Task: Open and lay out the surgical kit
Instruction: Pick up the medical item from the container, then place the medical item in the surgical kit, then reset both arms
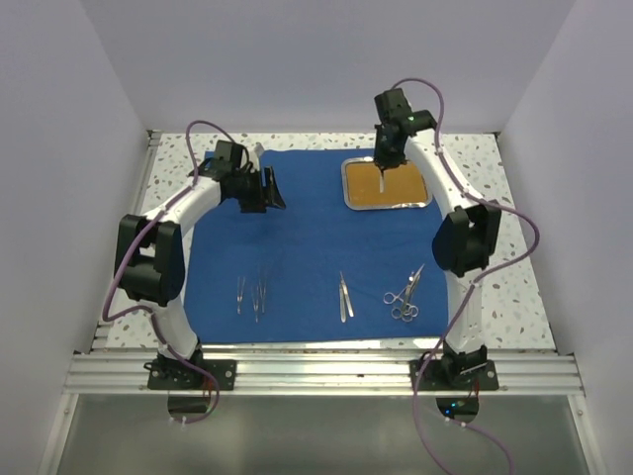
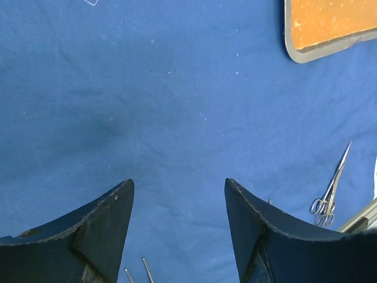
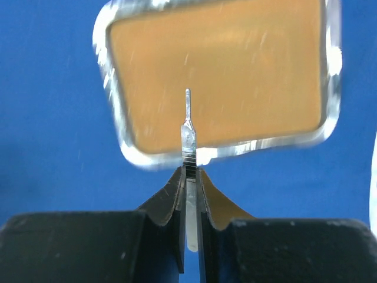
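Note:
The royal-blue cloth (image 1: 297, 237) lies spread flat on the table. The steel tray (image 1: 348, 188) with its orange-brown inside sits on the cloth at the back right; its inside looks empty. My right gripper (image 1: 382, 164) hangs above the tray, shut on a thin silver handle-like instrument (image 3: 187, 132) that points down over the tray (image 3: 330, 71). My left gripper (image 1: 267, 190) is open and empty above the cloth at the back left. Tweezers (image 1: 259, 293), forceps (image 1: 344, 296) and scissors (image 1: 406, 294) lie in a row near the cloth's front edge.
The speckled table top (image 1: 519, 287) shows around the cloth. White walls close in the back and both sides. A metal rail (image 1: 316, 371) runs along the near edge. In the left wrist view, scissors (image 2: 331, 188) lie at the right and a tray corner (image 2: 306, 54) shows.

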Robot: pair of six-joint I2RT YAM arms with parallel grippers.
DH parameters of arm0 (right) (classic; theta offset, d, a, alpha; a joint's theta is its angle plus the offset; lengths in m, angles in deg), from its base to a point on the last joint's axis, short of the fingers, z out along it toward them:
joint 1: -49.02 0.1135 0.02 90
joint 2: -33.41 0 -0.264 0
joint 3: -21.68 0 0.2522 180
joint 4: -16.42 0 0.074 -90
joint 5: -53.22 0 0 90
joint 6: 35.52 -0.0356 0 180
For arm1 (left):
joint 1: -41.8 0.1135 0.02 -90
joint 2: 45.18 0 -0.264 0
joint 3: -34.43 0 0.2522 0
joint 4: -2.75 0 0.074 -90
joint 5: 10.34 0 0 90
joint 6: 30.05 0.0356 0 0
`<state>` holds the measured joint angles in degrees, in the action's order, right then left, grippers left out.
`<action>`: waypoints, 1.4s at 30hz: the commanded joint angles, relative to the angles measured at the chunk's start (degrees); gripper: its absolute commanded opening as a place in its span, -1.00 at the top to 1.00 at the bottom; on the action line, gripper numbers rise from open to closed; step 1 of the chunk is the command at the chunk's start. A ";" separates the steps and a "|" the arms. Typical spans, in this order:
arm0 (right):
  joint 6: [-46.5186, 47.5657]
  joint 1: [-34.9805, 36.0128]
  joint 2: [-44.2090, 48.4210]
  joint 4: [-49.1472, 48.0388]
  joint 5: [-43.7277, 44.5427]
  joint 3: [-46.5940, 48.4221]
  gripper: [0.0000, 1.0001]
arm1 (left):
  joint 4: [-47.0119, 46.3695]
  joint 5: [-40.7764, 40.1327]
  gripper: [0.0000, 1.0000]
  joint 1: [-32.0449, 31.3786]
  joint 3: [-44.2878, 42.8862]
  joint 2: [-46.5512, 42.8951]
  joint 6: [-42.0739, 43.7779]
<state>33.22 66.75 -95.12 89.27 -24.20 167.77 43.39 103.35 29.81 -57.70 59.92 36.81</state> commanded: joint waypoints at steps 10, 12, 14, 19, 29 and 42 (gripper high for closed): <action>-17.67 22.95 30.17 -14.43 -8.36 -52.14 1.00 | -0.42 -1.27 -0.31 0.39 -5.74 0.29 -0.33; -18.47 24.44 31.84 -15.67 -8.62 -55.41 1.00 | -0.24 -1.88 -0.30 0.39 -5.48 -0.77 -0.24; -19.52 25.41 32.64 -17.86 -8.89 -59.72 1.00 | 0.02 -2.76 -0.30 0.39 -5.13 -2.43 -0.16; -22.33 27.96 34.05 -24.44 -9.15 -67.89 1.00 | 0.29 -4.34 -0.30 0.39 -2.50 -7.71 -0.94; -25.24 32.71 45.43 -20.96 -0.03 -69.58 -0.73 | 7.64 -8.38 -0.30 -1.10 -3.80 -19.14 -1.83; -20.75 32.89 89.98 -0.58 11.58 -61.67 -0.97 | -4.88 -15.07 -0.99 -8.49 9.95 -57.26 -6.56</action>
<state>11.43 99.63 -13.94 80.53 -18.89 104.76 47.65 90.41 22.46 -55.43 13.73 34.30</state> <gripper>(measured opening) 0.986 0.991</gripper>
